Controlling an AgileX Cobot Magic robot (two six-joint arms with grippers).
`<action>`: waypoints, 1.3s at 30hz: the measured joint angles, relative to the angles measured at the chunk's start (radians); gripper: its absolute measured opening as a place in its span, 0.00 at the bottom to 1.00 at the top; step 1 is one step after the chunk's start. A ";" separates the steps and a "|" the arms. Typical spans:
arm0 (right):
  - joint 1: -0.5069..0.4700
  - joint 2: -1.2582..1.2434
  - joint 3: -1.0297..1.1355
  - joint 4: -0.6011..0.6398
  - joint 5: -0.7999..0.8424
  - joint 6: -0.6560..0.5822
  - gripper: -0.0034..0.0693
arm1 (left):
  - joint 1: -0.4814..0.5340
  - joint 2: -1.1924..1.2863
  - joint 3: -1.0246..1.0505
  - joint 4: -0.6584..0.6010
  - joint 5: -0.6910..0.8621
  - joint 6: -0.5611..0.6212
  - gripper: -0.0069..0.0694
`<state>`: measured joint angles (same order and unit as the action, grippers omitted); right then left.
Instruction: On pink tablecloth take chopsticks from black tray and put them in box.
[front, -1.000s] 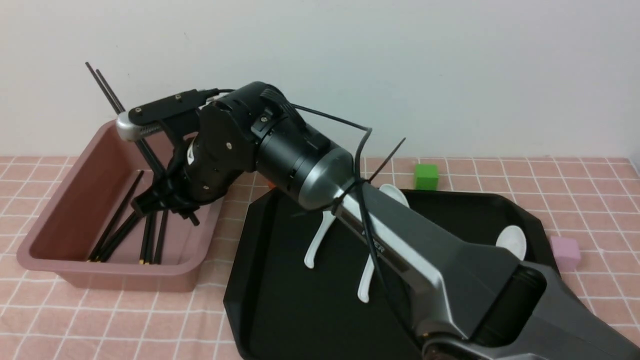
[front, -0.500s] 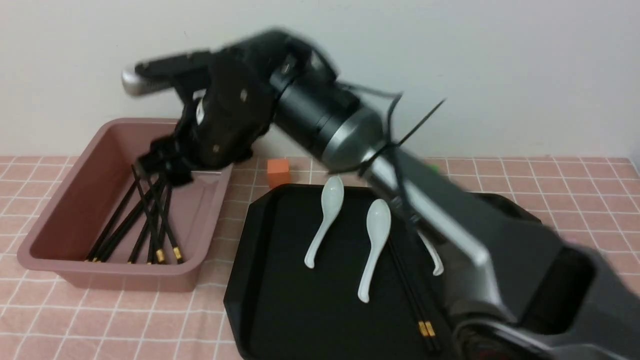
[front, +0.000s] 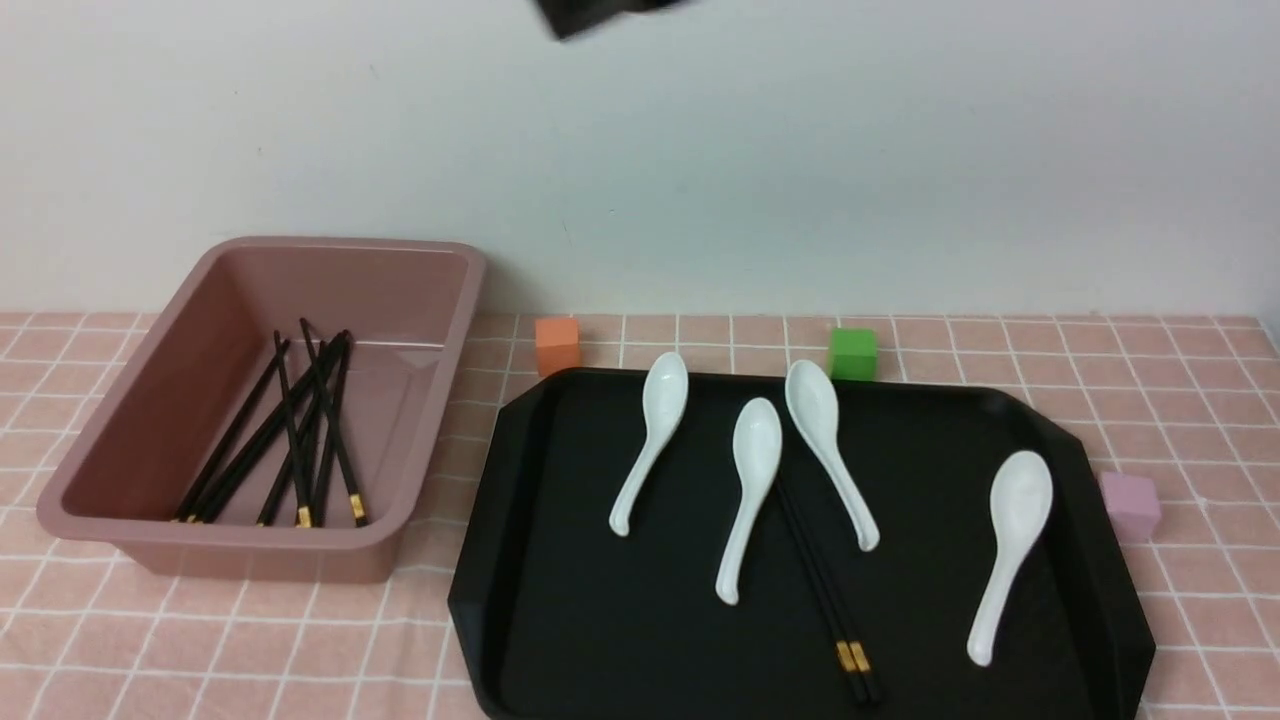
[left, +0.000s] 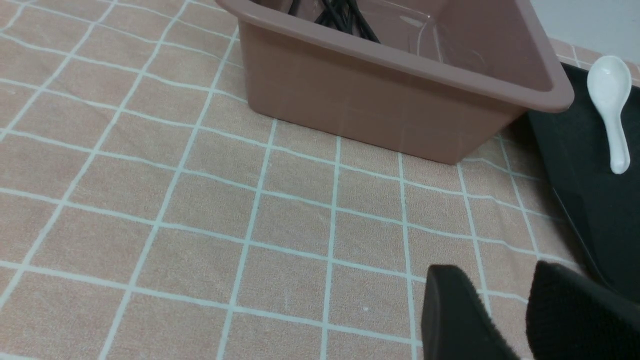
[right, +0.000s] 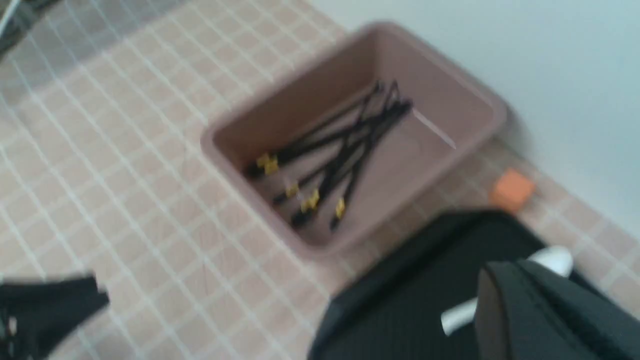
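A pair of black chopsticks (front: 820, 590) with gold bands lies on the black tray (front: 600, 620), between two white spoons. Several more chopsticks (front: 300, 440) lie in the dusty-pink box (front: 400, 250) on the pink tablecloth (front: 250, 640); they also show in the right wrist view (right: 340, 145). Only a dark blurred piece of my right arm (front: 600, 15) shows at the top of the front view. My right gripper (right: 520, 265) is high above the tray's box-side edge, fingers together and empty. My left gripper (left: 497, 270) is open and empty, low over the cloth near the box (left: 380, 100).
Several white spoons (front: 650, 440) lie on the tray. An orange cube (front: 557, 345) and a green cube (front: 852, 353) sit behind the tray, and a pink cube (front: 1130, 505) sits at its right. A wall stands close behind.
My right gripper was in the box with chopsticks, let them fall into it, then rose up and out of the front view. The tray now shows in full.
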<state>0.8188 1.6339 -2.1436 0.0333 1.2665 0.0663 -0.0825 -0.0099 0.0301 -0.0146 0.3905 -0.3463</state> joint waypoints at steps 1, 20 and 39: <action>0.000 -0.062 0.086 -0.009 0.001 0.006 0.03 | 0.000 0.000 0.000 0.000 0.000 0.000 0.40; -0.001 -0.577 0.760 -0.105 0.002 0.133 0.03 | 0.000 0.000 0.000 0.000 0.000 0.000 0.40; -0.612 -1.427 2.011 -0.018 -0.811 -0.032 0.03 | 0.000 0.000 0.000 0.000 0.000 0.000 0.40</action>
<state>0.2070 0.2068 -0.1325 0.0153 0.4553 0.0339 -0.0825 -0.0099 0.0301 -0.0146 0.3905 -0.3463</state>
